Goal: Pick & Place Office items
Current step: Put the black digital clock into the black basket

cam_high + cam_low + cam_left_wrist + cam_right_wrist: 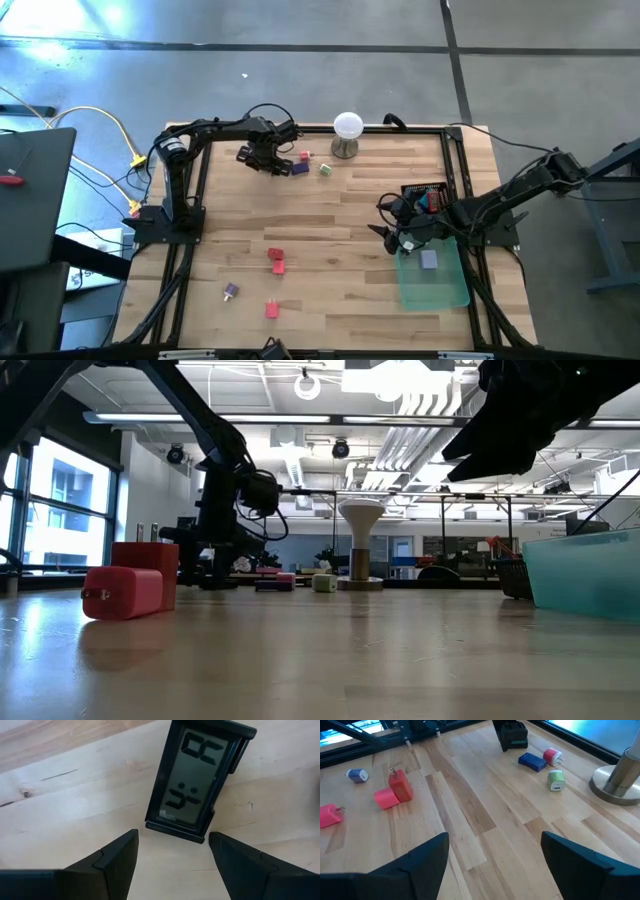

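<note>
High view, table: wood top [330,215]; green tray [435,275] at the right edge holds one grey piece [429,259]; black basket [427,194] behind it holds red and blue bits.
Low view, items: two red blocks [130,585] touching, near the camera; tray wall at right.
Left wrist, left gripper [172,852]: fingers apart above a black clock [195,782] lying on the wood.
Right wrist, right gripper [495,857]: fingers apart, empty, above bare wood beside the tray.
</note>
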